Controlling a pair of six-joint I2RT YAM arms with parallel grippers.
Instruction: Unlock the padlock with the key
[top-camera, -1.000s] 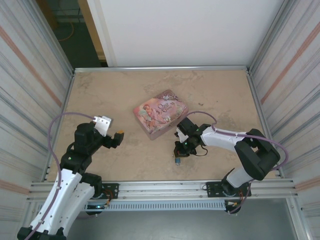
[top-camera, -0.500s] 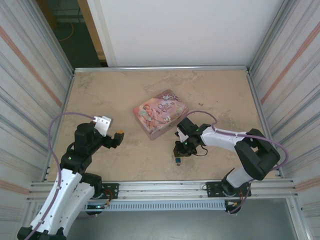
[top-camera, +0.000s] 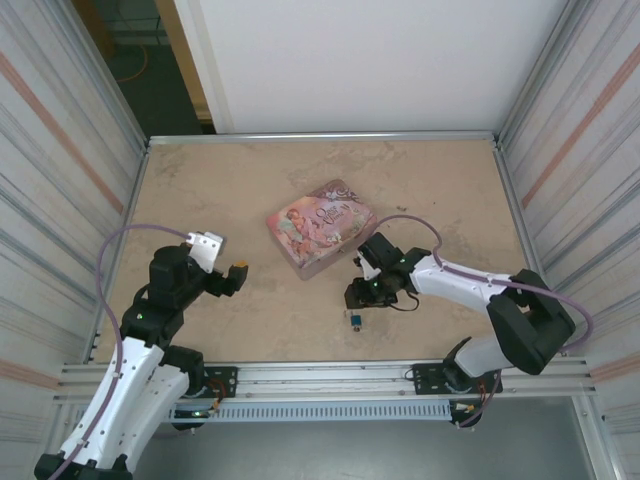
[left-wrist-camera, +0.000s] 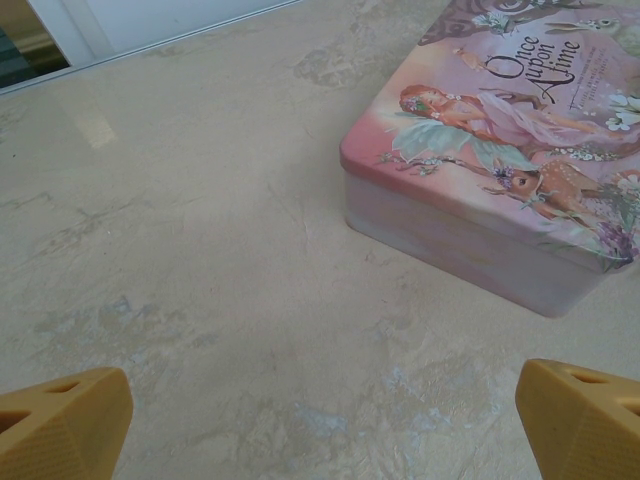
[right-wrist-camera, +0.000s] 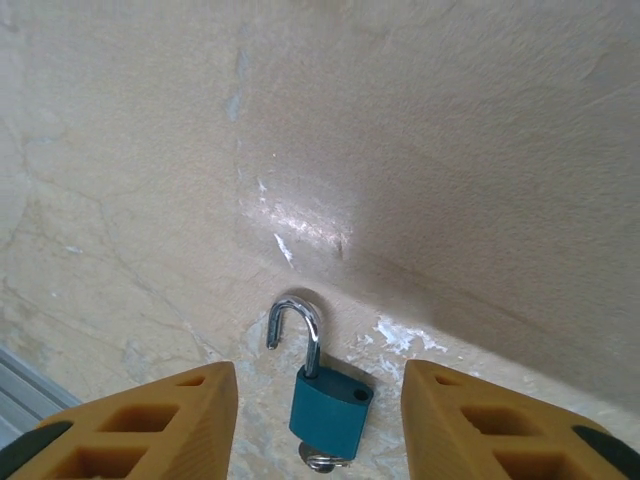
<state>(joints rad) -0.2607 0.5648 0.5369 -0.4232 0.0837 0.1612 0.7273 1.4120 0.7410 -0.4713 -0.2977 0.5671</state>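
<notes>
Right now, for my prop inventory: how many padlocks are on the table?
1. The blue padlock lies on the table near its front edge, shackle swung open, on the near side of the pink tin. Anything inside the tin is hidden.

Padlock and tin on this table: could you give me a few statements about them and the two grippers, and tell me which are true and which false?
1. The padlock has its shackle swung open, one end free of the blue body. True.
2. The right gripper is squeezing the padlock. False: its fingers stand apart, and the padlock lies untouched on the table.
3. The pink tin has its lid off. False: the illustrated lid is on.
4. The left gripper is open and holds nothing. True.
</notes>
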